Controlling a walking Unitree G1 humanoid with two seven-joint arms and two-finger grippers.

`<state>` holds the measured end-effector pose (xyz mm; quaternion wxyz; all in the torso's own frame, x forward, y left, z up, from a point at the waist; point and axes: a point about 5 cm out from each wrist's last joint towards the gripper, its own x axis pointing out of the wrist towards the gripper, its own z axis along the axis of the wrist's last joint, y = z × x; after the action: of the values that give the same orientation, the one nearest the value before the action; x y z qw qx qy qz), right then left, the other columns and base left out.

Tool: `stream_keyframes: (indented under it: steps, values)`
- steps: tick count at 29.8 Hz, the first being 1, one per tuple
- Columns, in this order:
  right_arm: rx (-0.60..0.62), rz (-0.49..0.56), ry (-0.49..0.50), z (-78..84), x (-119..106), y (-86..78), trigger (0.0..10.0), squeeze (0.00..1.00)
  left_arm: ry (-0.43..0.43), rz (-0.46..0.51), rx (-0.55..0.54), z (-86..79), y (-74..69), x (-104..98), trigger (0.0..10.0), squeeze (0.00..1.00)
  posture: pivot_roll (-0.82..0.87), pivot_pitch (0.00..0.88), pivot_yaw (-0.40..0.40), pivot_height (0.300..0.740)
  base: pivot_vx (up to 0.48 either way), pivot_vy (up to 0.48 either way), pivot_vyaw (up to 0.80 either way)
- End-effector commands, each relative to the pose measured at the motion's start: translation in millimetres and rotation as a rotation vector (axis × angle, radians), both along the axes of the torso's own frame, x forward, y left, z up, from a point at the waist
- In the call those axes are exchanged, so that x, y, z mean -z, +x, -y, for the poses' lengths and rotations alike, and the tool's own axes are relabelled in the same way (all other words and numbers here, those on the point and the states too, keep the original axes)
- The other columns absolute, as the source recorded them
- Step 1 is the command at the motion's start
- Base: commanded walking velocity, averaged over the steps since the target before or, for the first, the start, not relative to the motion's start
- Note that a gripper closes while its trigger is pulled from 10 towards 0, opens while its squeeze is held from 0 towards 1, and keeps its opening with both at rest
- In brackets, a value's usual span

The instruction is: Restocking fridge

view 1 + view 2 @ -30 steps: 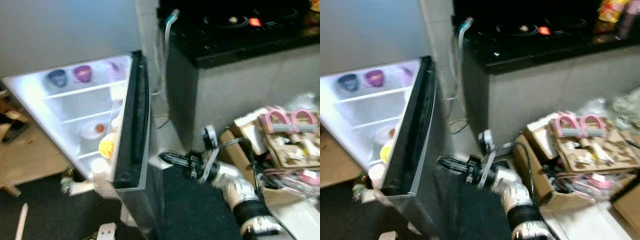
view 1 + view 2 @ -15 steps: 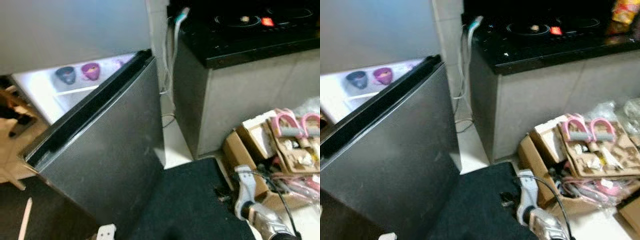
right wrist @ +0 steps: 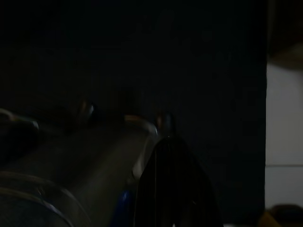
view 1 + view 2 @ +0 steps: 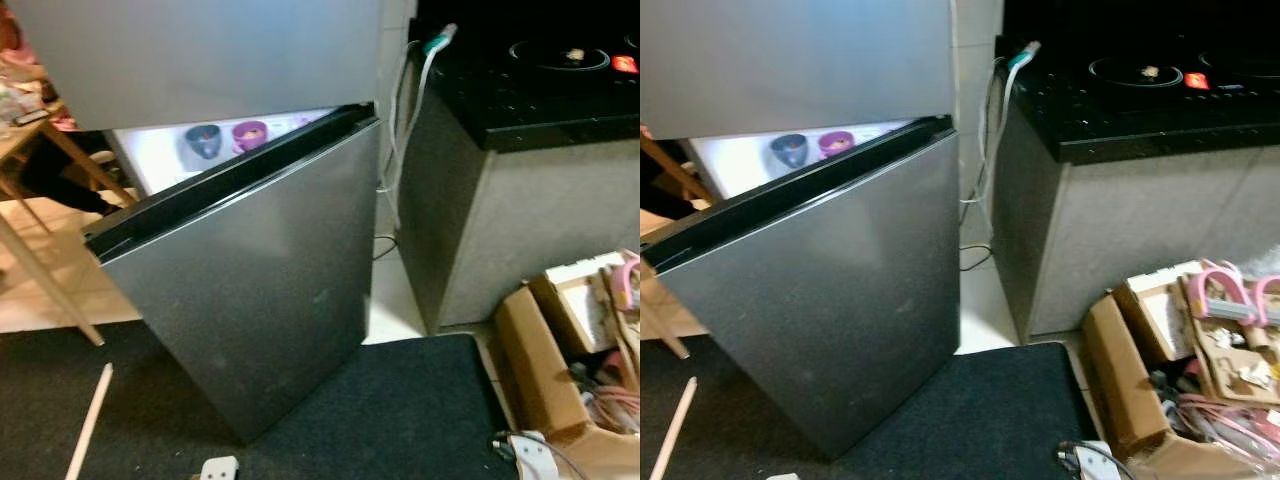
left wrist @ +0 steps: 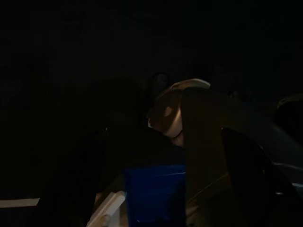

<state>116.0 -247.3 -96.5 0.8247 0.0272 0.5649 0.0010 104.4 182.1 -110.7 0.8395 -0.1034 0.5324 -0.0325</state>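
- Fridge door (image 4: 250, 300): 1.0 s ago wide open, edge-on to cam, lit shelves w/ food in full view; now swung most of the way to, only a narrow lit gap at top.
- Interior: now just blue cup (image 4: 203, 140) & purple cup (image 4: 249, 132) visible over door edge.
- Right arm/end effector: 1.0 s ago reaching at door edge; 0.5 s ago pulled back low; now only white wrist mount & cable show at bottom edge of eye views.

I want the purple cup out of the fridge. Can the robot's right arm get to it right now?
Probably not. The fridge door is swung nearly shut, leaving just a narrow gap through which the purple cup shows on its lit shelf. The right arm is down low at the picture's bottom edge, far from that gap.
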Motion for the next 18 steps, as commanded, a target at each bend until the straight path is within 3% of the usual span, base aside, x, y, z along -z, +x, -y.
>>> stream_keyframes:
  steps: [1, 8, 13, 18]
  values:
    - [-0.014, -0.008, -0.007, -4.5, 2, -1.2, 10.0, 0.00, 0.027, -0.026, 0.014, -7.5, -4.6, 1, 10.0, 0.00, -0.02, 0.000, 0.031, 0.740, 0.000, 0.000, 0.74]
    - [-0.068, -0.017, -0.040, -10.4, 4, -0.4, 10.0, 0.00, 0.056, 0.002, 0.036, -13.3, 8.2, -3, 10.0, 0.00, -0.02, 0.000, 0.028, 0.740, 0.000, 0.000, 0.74]
    - [-0.068, 0.002, -0.050, -10.5, 2, 6.4, 10.0, 0.00, 0.086, -0.017, 0.102, -11.7, 6.7, -2, 10.0, 0.00, -0.02, 0.000, 0.022, 0.740, 0.000, 0.000, 0.74]
    - [-0.066, 0.008, -0.069, -8.2, 1, 7.5, 10.0, 0.00, 0.078, -0.015, 0.099, -8.2, 7.1, -2, 10.0, 0.00, -0.02, 0.000, 0.010, 0.740, 0.000, 0.000, 0.73]
